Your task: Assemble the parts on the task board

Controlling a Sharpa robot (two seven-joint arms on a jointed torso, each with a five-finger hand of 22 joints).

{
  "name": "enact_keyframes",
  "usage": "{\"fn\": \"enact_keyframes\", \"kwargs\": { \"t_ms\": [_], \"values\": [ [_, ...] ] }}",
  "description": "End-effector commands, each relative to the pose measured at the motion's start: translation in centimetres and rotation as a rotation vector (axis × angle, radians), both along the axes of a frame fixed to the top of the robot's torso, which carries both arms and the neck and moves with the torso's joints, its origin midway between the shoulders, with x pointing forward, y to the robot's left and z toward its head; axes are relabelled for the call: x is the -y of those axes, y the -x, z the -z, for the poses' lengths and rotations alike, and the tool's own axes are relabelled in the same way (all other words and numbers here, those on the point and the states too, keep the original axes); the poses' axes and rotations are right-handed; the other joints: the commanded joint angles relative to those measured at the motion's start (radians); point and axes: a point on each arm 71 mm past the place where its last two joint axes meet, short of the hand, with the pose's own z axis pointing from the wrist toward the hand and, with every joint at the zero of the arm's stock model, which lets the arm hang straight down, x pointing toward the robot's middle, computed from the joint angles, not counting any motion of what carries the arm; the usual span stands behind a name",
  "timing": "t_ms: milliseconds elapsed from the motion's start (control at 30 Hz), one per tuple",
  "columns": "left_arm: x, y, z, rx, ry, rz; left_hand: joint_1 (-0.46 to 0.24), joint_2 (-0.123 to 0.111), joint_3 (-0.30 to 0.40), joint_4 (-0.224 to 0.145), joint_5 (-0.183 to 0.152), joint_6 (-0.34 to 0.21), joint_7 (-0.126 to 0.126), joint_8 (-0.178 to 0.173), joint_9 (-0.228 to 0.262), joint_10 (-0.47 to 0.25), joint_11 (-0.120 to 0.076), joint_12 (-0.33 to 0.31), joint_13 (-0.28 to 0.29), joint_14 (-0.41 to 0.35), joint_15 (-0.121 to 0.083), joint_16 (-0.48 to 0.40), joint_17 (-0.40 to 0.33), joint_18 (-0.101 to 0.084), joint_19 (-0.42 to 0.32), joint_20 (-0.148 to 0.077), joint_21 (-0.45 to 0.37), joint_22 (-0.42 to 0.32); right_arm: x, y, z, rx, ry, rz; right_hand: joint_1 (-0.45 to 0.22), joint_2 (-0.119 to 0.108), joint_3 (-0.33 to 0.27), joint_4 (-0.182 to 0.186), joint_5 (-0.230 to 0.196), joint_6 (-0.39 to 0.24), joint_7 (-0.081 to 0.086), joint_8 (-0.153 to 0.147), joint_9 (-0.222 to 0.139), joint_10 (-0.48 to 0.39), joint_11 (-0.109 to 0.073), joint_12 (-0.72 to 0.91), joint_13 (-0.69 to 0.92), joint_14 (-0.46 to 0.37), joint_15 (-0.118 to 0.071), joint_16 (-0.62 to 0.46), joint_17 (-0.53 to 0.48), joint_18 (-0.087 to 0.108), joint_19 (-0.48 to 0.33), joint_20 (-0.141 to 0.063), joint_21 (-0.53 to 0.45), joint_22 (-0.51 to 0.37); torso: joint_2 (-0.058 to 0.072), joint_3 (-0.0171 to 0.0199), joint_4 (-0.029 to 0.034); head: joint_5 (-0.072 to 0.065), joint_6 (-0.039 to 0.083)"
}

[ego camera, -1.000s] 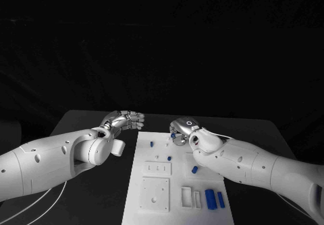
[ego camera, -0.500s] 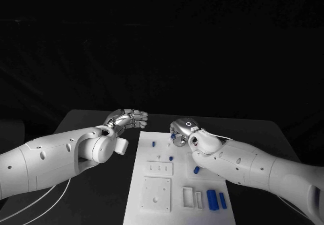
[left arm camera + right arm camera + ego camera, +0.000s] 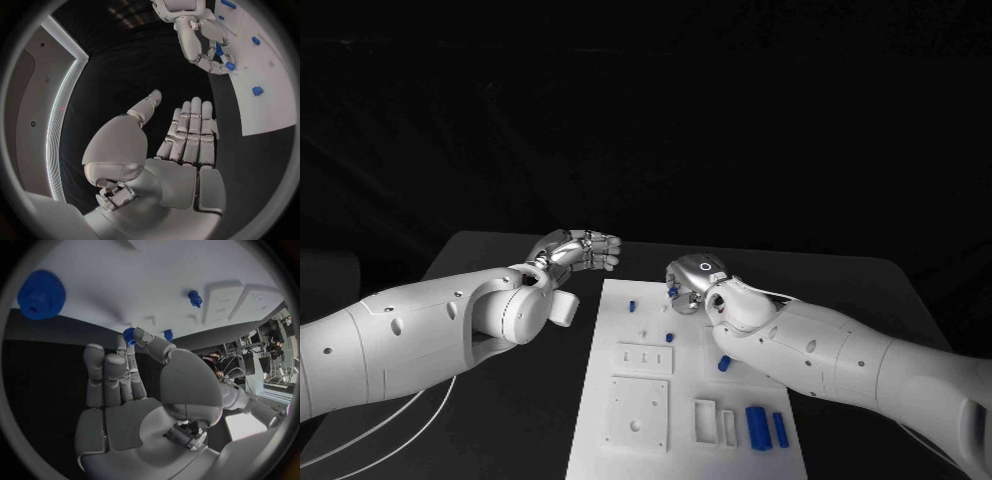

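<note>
White and long, the task board [image 3: 678, 385] lies down the middle of the black table [image 3: 488, 260], its far end near the two hands. Blue parts on it can be counted in the head view: one small peg [image 3: 630, 306] stands near the board's far left corner, one short piece [image 3: 669, 339] sits just beyond the raised block with slots [image 3: 645, 358], one more [image 3: 724, 364] lies well inside the board's right edge, beside the right arm, and two longer cylinders [image 3: 763, 428] lie side by side near the right corner of the board's near end. One square white plate [image 3: 636, 413] and a pair of narrow white frames [image 3: 714, 421] rest beside them. The right wrist view adds one blue toothed gear [image 3: 41, 294] lying on the board. The right hand [image 3: 691, 283] hovers over the board's far right part and pinches a small blue part [image 3: 129, 335] between thumb and fingertip; another blue bit [image 3: 167, 334] shows just beside it. The left hand [image 3: 577, 251] hangs over the bare table off the board's far left corner, holding nothing, its fingers together and nearly straight with the thumb apart.
</note>
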Motion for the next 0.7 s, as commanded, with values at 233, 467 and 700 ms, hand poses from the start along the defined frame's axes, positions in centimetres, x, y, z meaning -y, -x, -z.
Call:
{"fn": "enact_keyframes", "kwargs": {
  "t_ms": [233, 467, 700],
  "values": [
    [0.28, 0.0, -0.28, 0.011, 0.006, 0.013, -0.01, -0.003, 0.003, -0.003, 0.002, 0.01, 0.008, -0.004, -0.001, 0.002, 0.008, -0.006, -0.001, 0.001, 0.002, -0.004, 0.002, 0.017, -0.006, 0.001, 0.007, 0.023, -0.14, 0.08, -0.05, 0.017, 0.011, 0.0, 0.009, -0.002, 0.007, 0.0, 0.006, 0.008, 0.001, 0.006, 0.003, 0.019, 0.002, 0.002, 0.002, -0.032, -0.024, 0.004, -0.002, 0.068, 0.023, -0.032, 0.006, 0.001, 0.0, -0.0015, 0.0001, 0.002, 0.0],
    [0.41, -0.02, -0.29, 0.011, 0.007, 0.015, -0.01, -0.003, 0.003, -0.003, 0.002, 0.01, 0.008, -0.004, -0.001, 0.002, 0.008, -0.006, -0.001, 0.001, 0.002, -0.004, 0.002, 0.017, -0.007, 0.001, 0.007, 0.023, -0.31, 0.1, -0.03, 0.012, 0.015, -0.003, 0.009, -0.003, 0.008, 0.0, 0.006, 0.008, 0.001, 0.005, 0.004, 0.02, 0.002, 0.001, 0.002, -0.032, -0.024, 0.004, -0.002, 0.068, 0.023, -0.033, 0.006, 0.002, 0.001, -0.0024, 0.0002, 0.003, 0.001],
    [0.42, -0.03, -0.31, 0.011, 0.006, 0.014, -0.01, -0.003, 0.003, -0.003, 0.002, 0.01, 0.008, -0.004, -0.001, 0.002, 0.008, -0.007, -0.001, 0.001, 0.002, -0.004, 0.002, 0.017, -0.007, 0.001, 0.007, 0.023, -0.28, -0.09, -0.13, 0.01, 0.021, 0.001, 0.009, -0.003, 0.009, 0.0, 0.006, 0.008, 0.001, 0.005, 0.004, 0.02, 0.003, 0.001, 0.003, -0.032, -0.024, 0.005, -0.003, 0.068, 0.023, -0.032, 0.006, 0.002, 0.001, -0.0031, 0.0008, 0.003, 0.0]
  ]
}}
